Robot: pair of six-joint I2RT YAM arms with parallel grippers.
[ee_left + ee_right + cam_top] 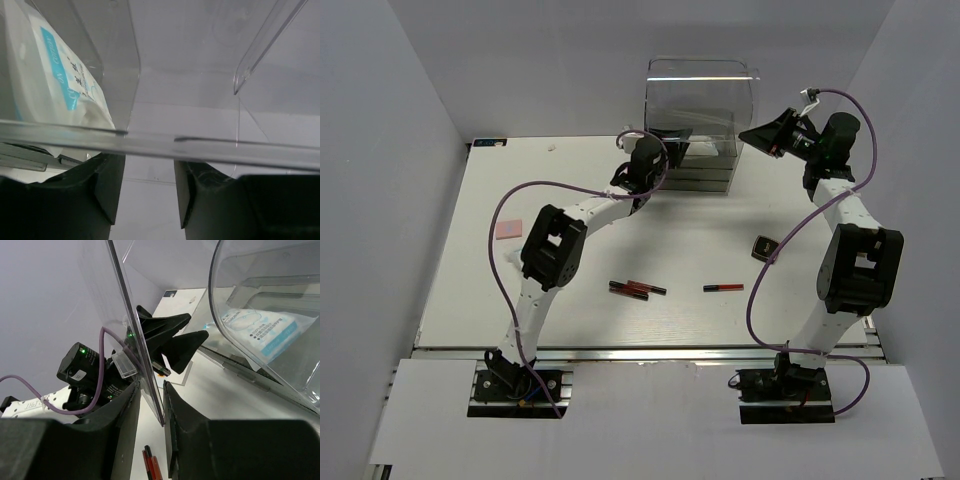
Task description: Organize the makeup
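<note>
The clear acrylic box (pixel 700 105) stands at the back. My right gripper (pixel 752 133) is shut on the lower edge of its clear front panel (pixel 127 315), which runs between my fingers (pixel 175 430). My left gripper (pixel 670 152) is open and empty at the box's front, with a clear edge (pixel 210 146) crossing just beyond its fingertips (pixel 112 180). A white-blue packet (pixel 65 75) lies inside the box and shows in the right wrist view too (pixel 265 332).
On the table lie three red-and-black sticks (pixel 638 289), a single stick (pixel 723 287), a black square compact (pixel 762 246) near the right arm and a pink square (pixel 507 229) at the left. Grey walls close in three sides.
</note>
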